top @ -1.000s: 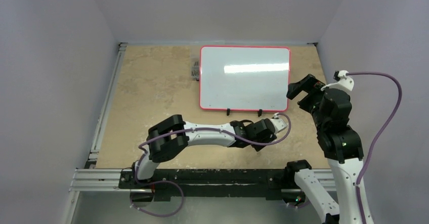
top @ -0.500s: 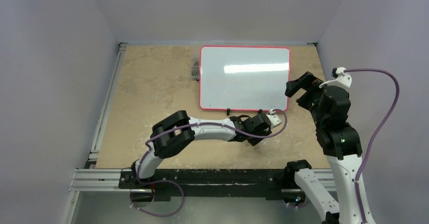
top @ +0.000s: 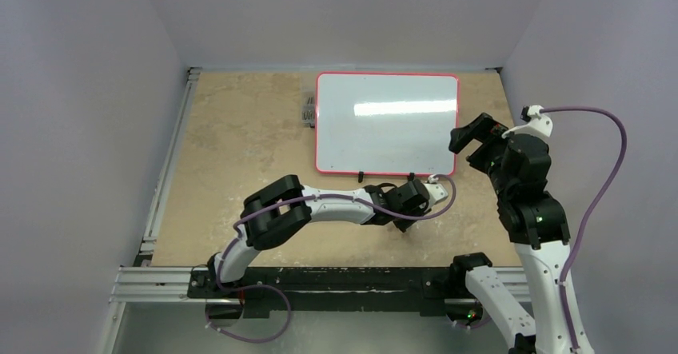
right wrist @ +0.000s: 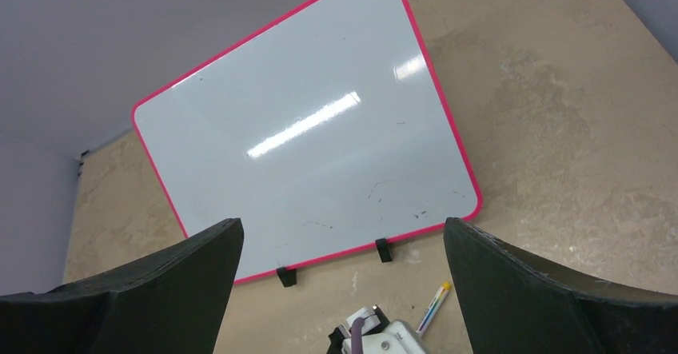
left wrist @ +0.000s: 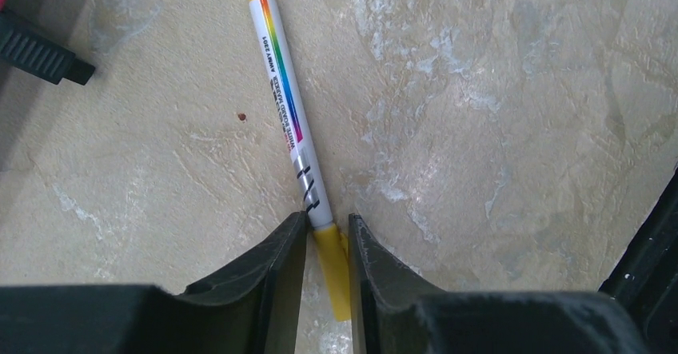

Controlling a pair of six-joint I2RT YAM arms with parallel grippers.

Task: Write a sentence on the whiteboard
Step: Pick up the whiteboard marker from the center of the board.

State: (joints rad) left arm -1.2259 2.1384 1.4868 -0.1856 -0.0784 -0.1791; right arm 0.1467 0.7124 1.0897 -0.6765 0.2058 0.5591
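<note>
Bright, sharp views; glare streak on whiteboard [top: 387,126]

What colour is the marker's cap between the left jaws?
Yellow cap on the white, rainbow-striped marker pen; left wrist view shows it best.

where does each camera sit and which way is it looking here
top external: above and behind the arm bases, looking down at the table; left arm, right arm and whiteboard show.
left wrist: on the left arm, looking down at the table; the left gripper straddles the marker's yellow end.
right wrist: on the right arm, looking down over the whiteboard; right gripper wide open at the bottom corners.
shared: both wrist views show the marker; top and right wrist, the whiteboard.
</note>
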